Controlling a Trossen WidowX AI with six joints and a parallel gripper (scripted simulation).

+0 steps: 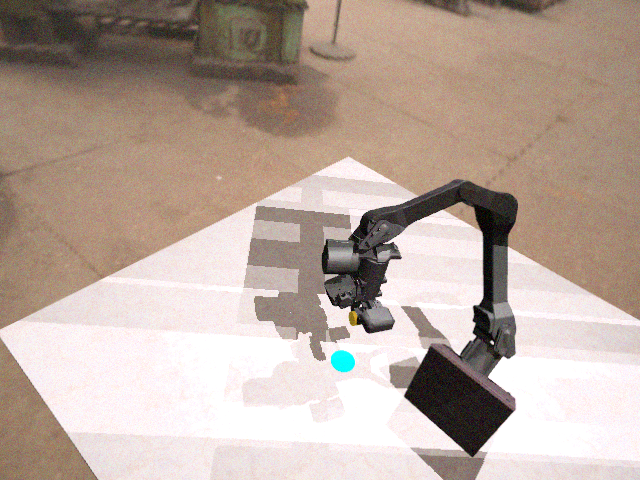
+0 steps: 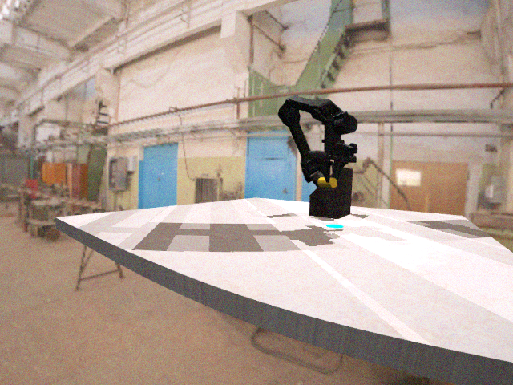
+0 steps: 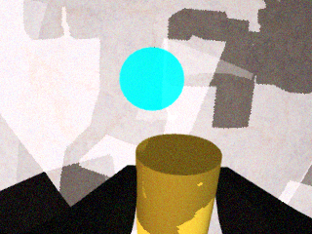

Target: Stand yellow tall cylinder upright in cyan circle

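Arm base [image 1: 480,436] sat on the bench [image 1: 155,372] near its right side, arm reaching out to the left over the top. Cylinder [image 1: 353,317] was clamped between the jaws of the gripper [image 1: 361,319], raised off the bench. Circle [image 1: 342,361] lay on the bench below the cylinder, left of the base, apart from both.

The cylinder [image 3: 175,202] looks like smooth, matt yellow plastic, with a faint sheen on its lit side. The gripper [image 3: 175,221] and arm [image 1: 493,258] look like dark, matt moulded plastic or painted metal. The table [image 2: 248,269] is matt, pale and faintly mottled; the circle [image 3: 151,78] is flat, unshaded cyan.
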